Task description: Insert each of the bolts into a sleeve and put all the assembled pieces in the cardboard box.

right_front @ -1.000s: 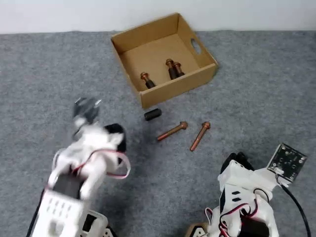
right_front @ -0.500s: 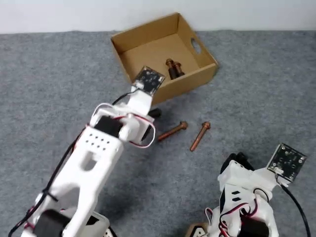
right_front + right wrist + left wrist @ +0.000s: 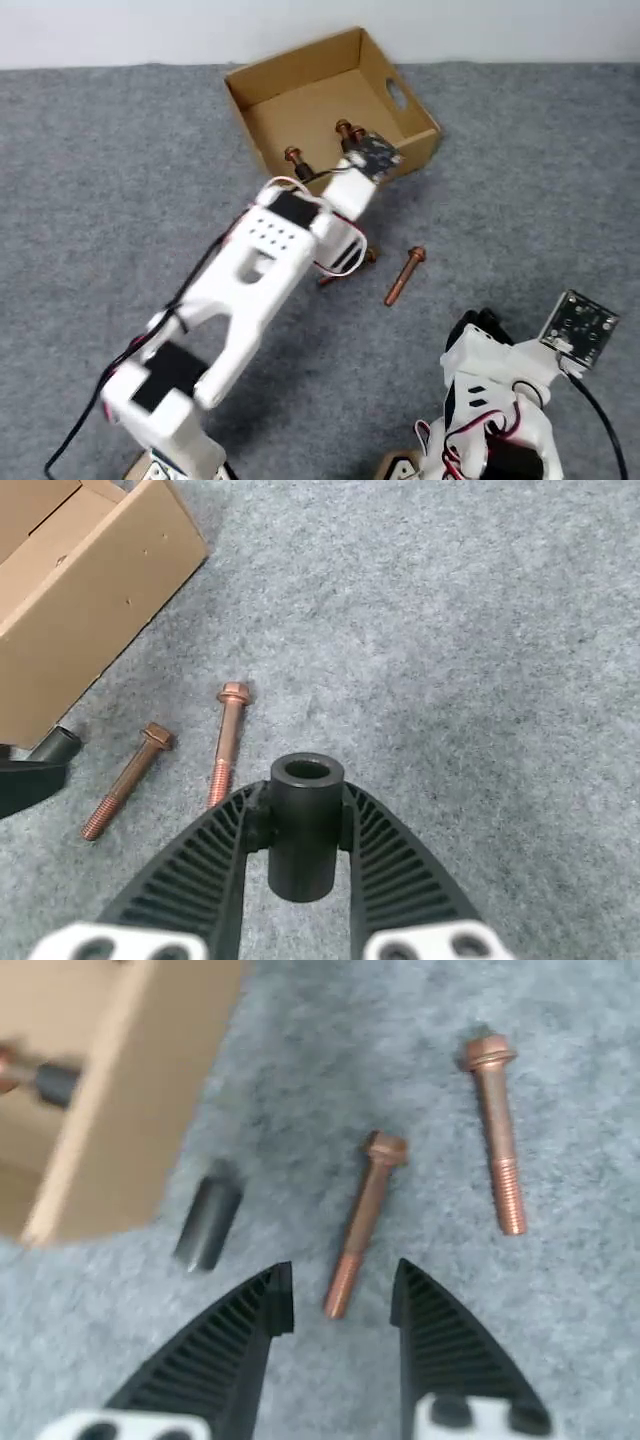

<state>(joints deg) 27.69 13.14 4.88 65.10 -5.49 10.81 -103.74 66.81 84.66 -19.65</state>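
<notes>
Stock check: your two tools, grey surface.
Your left tool spread over one bolt; other bolt at its 3 o'clock; right tool pinching a sleeve; cardboard box at 12 o'clock.

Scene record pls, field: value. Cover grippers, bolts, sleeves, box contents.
left gripper: open, over the threaded end of one copper bolt
right gripper: shut on a black cylindrical sleeve
second copper bolt: lying apart from the first on the grey carpet
loose black sleeve: lying on the carpet beside the brown cardboard box
box contents: three bolt-in-sleeve pieces
</notes>
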